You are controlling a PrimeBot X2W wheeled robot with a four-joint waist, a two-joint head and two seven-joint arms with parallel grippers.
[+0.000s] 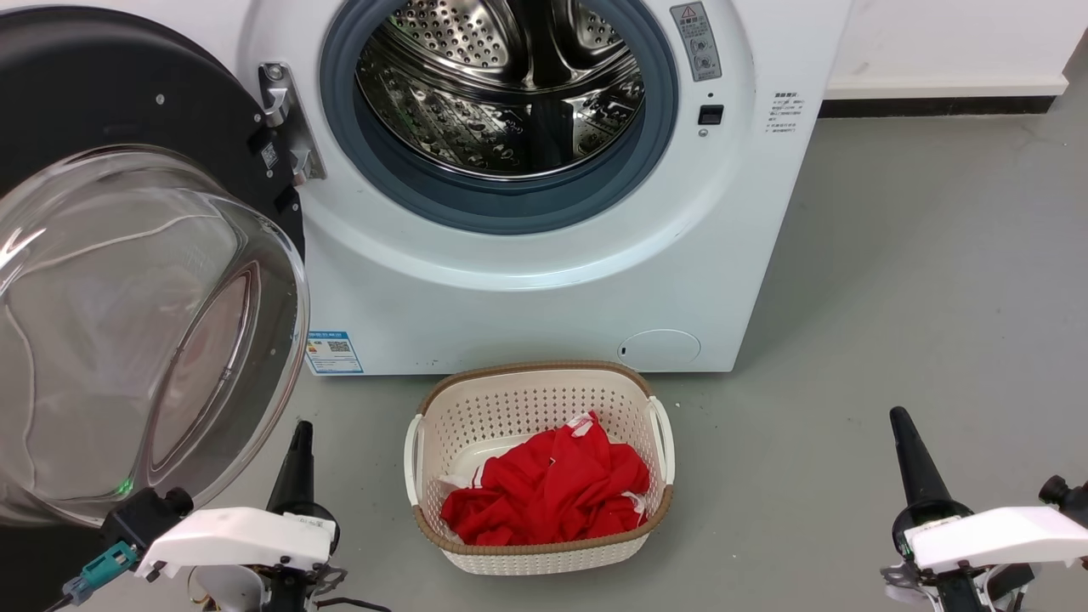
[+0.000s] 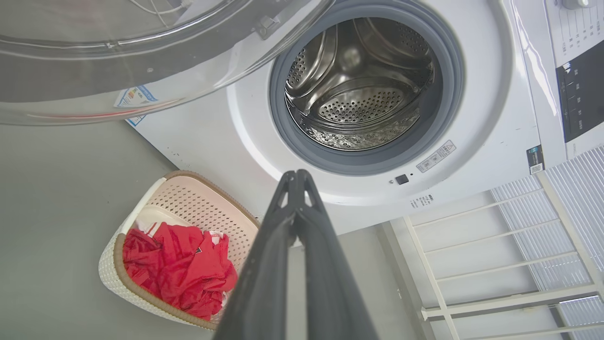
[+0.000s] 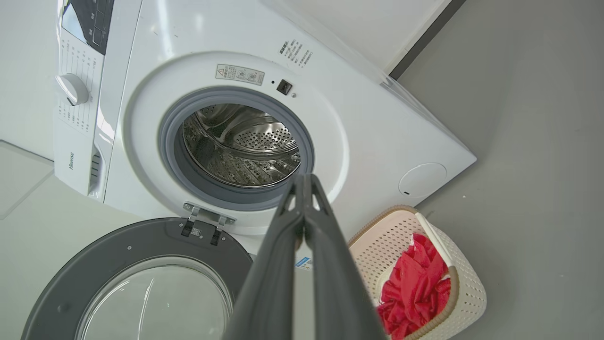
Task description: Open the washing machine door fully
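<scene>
Evidently the washing machine door (image 1: 144, 255) stands wide on its hinge (image 1: 285, 127), at the robot's left of the washing machine (image 1: 544, 289). Its glass bowl faces out toward the camera, and the steel drum (image 1: 501, 85) is fully exposed. In the right wrist view the door lies roughly in line with the machine's front, so the task looks complete or very nearly so.

The left gripper (image 1: 299, 429) sits low, just beside the door's lower rim. Its jaws are pressed together on nothing, and whether it touches the door cannot be told. The right gripper (image 1: 899, 416), jaws likewise closed and empty, hangs over the floor (image 1: 892, 297), well apart from the machine.

If any travel remains, the closed left fingers would best press on the black ring at the side far from the hinge. The push should follow the door's arc and ease off once the hinge resists. Pressing on the bulging glass, or down on the door, would load the hinge badly. The arm should also pass clear of the basket (image 1: 527, 370).

Count: one door, one hinge, one drum opening, one machine. One cream basket holds one heap of red cloth (image 1: 548, 493), the number of pieces not discernible. Two grippers.
</scene>
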